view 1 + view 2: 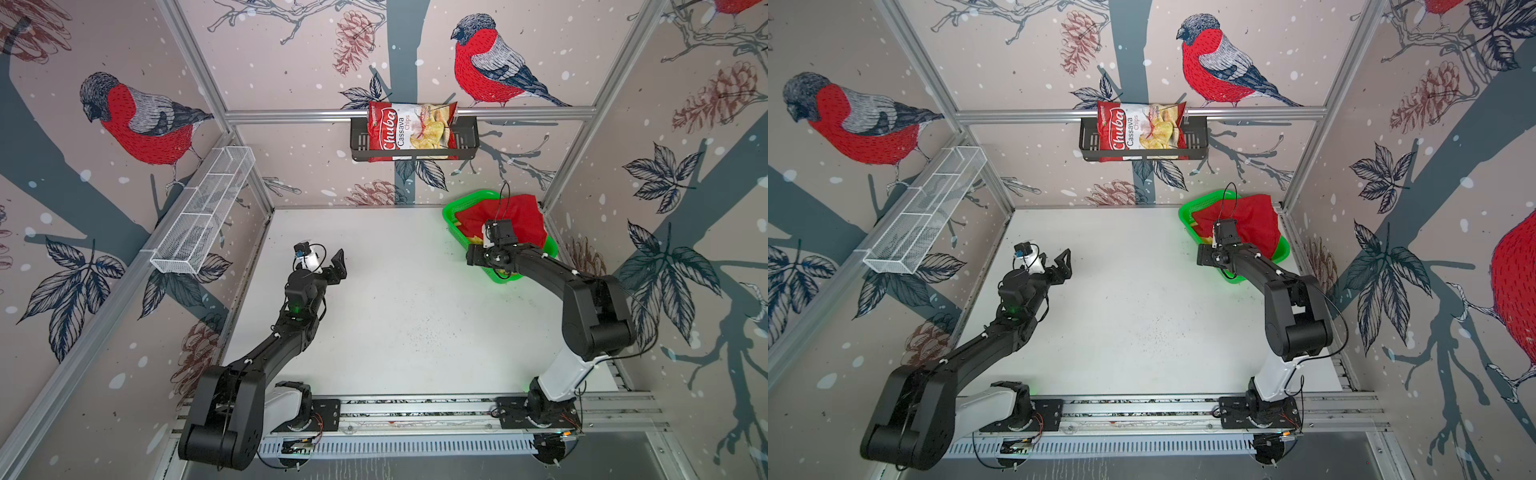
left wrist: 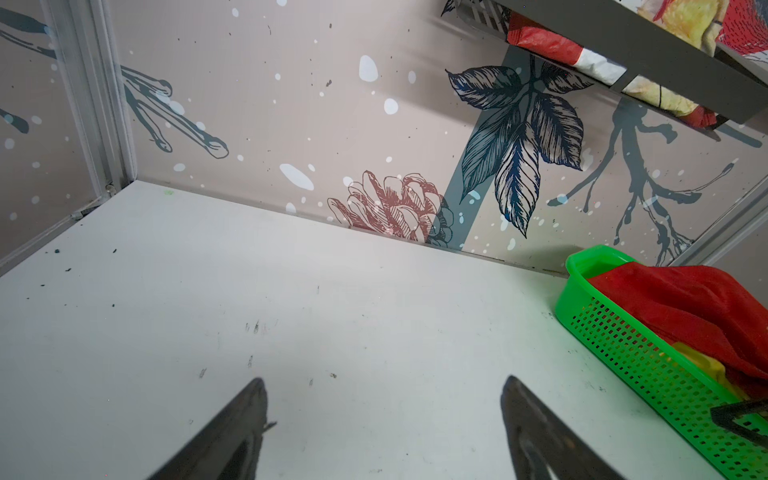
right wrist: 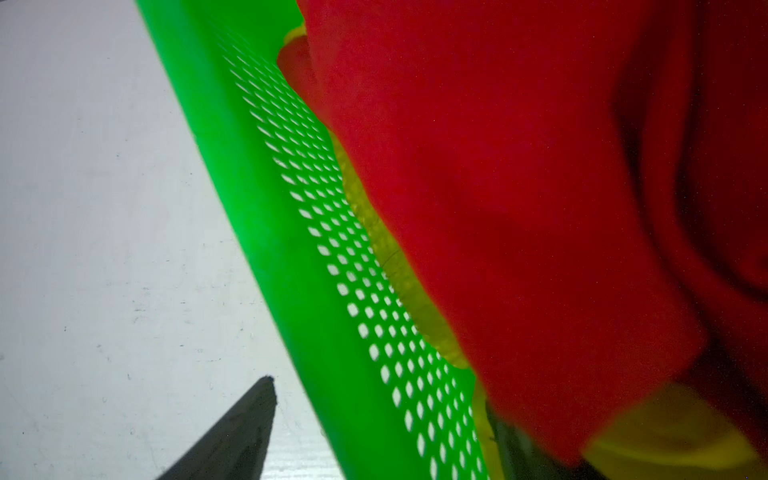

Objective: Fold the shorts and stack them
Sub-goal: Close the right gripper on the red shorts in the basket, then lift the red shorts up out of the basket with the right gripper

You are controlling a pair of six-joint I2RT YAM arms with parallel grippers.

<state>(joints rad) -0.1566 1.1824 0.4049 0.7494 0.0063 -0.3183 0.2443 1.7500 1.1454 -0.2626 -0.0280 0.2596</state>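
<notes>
Currently red shorts [image 1: 519,216] lie over yellow shorts [image 3: 415,291] inside the green basket [image 2: 623,332]. Right gripper [image 3: 382,399], jaws apart, straddles the basket wall; move it inside before pinching cloth. Left gripper [image 2: 382,380] gapes wide.

Both top views look steeply down from high over the desk [image 1: 395,299], facing twelve o'clock, sharing nearly the whole scene. The left wrist camera looks low across the desk toward the back wall [image 2: 291,104] and the basket [image 2: 648,353] at two o'clock. The right wrist camera sits very close against that basket's side.
</notes>
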